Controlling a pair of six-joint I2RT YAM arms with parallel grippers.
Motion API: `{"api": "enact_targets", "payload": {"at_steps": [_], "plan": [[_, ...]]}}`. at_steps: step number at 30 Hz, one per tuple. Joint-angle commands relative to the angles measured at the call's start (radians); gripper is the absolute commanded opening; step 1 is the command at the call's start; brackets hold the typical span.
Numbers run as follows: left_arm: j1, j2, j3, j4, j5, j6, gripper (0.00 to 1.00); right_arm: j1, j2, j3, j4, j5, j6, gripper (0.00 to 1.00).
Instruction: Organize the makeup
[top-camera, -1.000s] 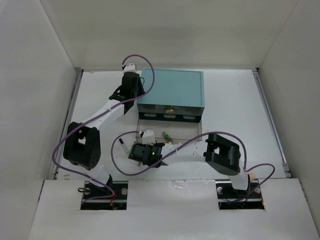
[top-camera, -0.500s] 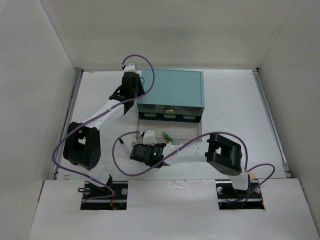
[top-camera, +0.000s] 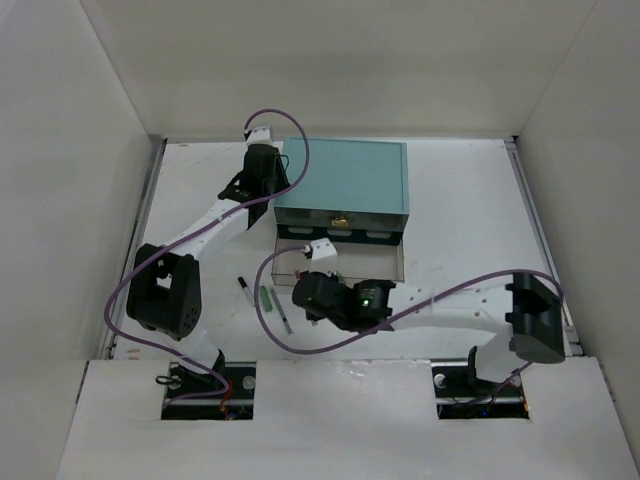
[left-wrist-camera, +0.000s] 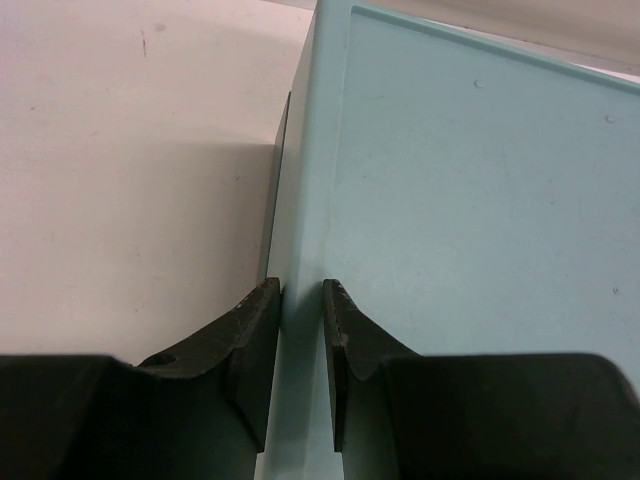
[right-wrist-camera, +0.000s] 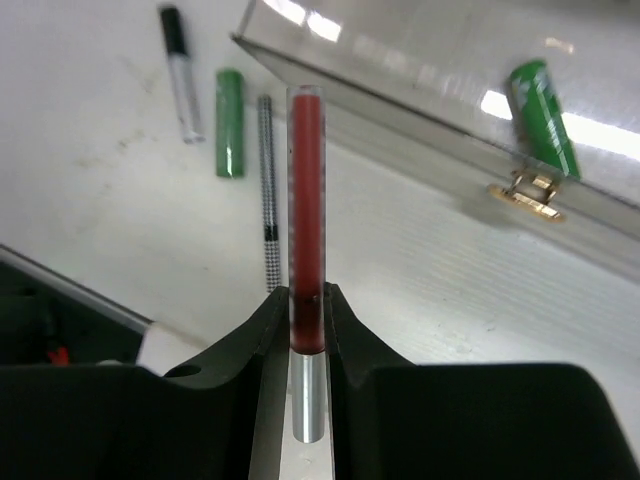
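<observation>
R gripper (right-wrist-camera: 303, 300) clamped on thin red tube (right-wrist-camera: 306, 190), silver end, held near tail. Clear drawer tray (right-wrist-camera: 400, 115) ahead-right. Risk: long overhang pivots in pinch, tip catches tray wall. L gripper (left-wrist-camera: 300, 300) astride teal drawer box (left-wrist-camera: 470, 200) edge, grip unclear.

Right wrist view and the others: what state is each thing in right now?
red tube: clamped between the fingers.
right gripper: shut on red tube.
clear drawer: pulled open.
drawer's green stick: lying inside.
loose green stick: lying on table.
black-capped tube: lying on table.
checked pencil: lying on table.
left gripper: at teal box edge, grip unclear.
</observation>
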Motion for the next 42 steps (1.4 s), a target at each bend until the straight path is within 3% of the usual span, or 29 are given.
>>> {"api": "enact_targets", "payload": {"at_steps": [1, 5, 10, 13, 15, 18, 20, 27, 33, 42], "plan": [[-0.011, 0.055, -0.035, -0.203, 0.043, 0.021, 0.08, -0.044, -0.103, -0.037, 0.115, -0.011, -0.084, 0.0], [-0.016, 0.059, -0.033, -0.203, 0.043, 0.02, 0.08, -0.151, -0.159, -0.081, 0.178, -0.055, -0.173, 0.0], [-0.023, 0.064, -0.029, -0.203, 0.043, 0.021, 0.08, -0.297, -0.118, -0.107, 0.267, -0.139, -0.314, 0.0], [-0.025, 0.065, -0.027, -0.203, 0.043, 0.021, 0.08, -0.355, -0.065, -0.107, 0.34, -0.189, -0.423, 0.07], [-0.025, 0.065, -0.026, -0.205, 0.043, 0.021, 0.08, -0.375, -0.04, -0.098, 0.368, -0.205, -0.46, 0.2], [-0.026, 0.065, -0.024, -0.213, 0.043, 0.021, 0.08, -0.374, -0.038, -0.081, 0.371, -0.207, -0.482, 0.54], [-0.028, 0.065, -0.023, -0.214, 0.041, 0.021, 0.08, -0.369, -0.067, -0.081, 0.376, -0.204, -0.491, 0.62], [-0.032, 0.07, -0.019, -0.214, 0.041, 0.021, 0.08, -0.213, -0.106, -0.075, 0.367, -0.27, -0.476, 0.62], [-0.029, 0.071, -0.015, -0.219, 0.035, 0.023, 0.08, -0.088, 0.098, 0.035, 0.347, -0.311, -0.373, 0.61], [-0.022, 0.062, -0.013, -0.231, 0.028, 0.023, 0.08, -0.035, 0.33, 0.216, 0.213, -0.151, -0.322, 0.58]]}}
